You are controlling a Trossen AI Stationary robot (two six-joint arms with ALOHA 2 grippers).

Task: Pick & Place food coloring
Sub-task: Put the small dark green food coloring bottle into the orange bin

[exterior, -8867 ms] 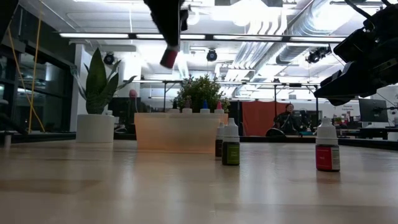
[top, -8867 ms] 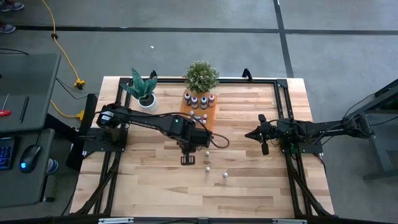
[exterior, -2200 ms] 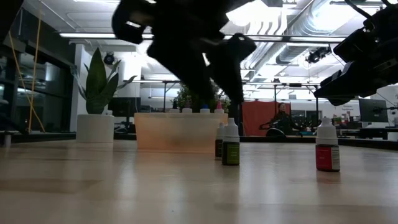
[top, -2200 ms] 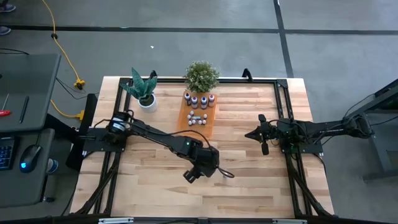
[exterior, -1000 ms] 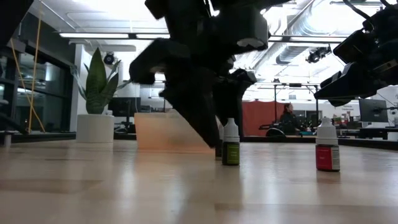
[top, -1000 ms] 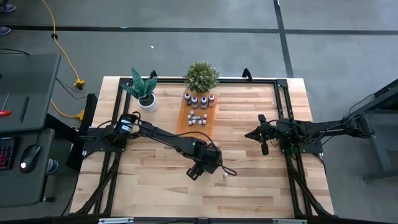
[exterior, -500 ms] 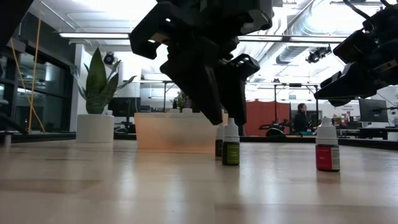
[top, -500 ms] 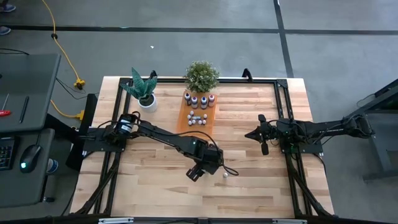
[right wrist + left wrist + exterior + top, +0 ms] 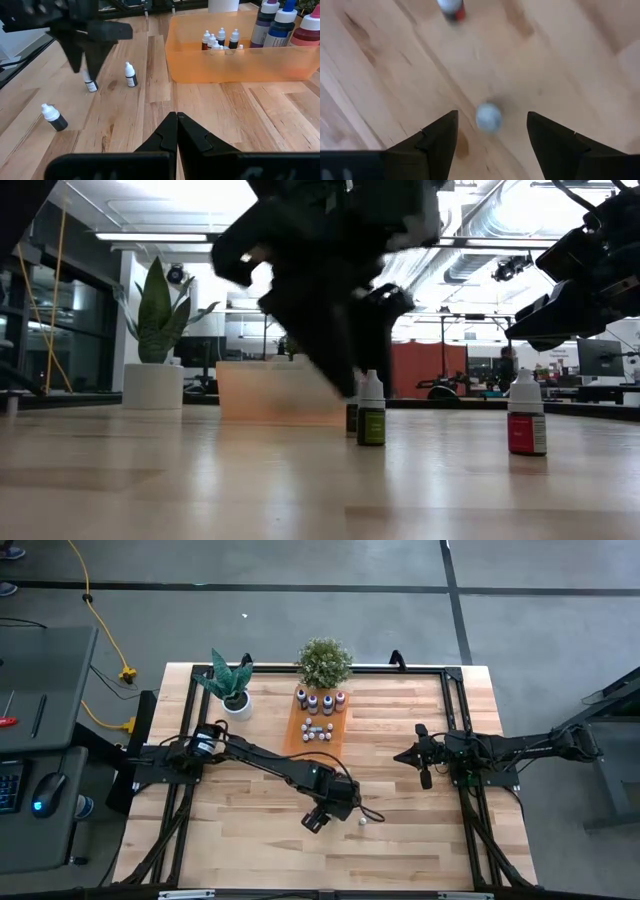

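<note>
Left gripper [image 9: 490, 135], jaws spread, poised over one loose food coloring bottle [image 9: 488, 117].

Bottle stands upright on the table [image 9: 250, 840], white cap between the fingers [image 9: 437, 137], untouched; two more loose bottles near, the rest in the orange tray [image 9: 235, 65]. Risk: an off-centre descent could clip the cap and topple it. Left arm reaches mid-table, wrist pointing down. Right gripper [image 9: 177, 125] pressed shut, parked at right.

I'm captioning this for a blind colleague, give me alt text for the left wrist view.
The left gripper hangs with open jaws over a white-capped food coloring bottle on the wooden table, seen from straight above. A second bottle with a red body stands farther off.
</note>
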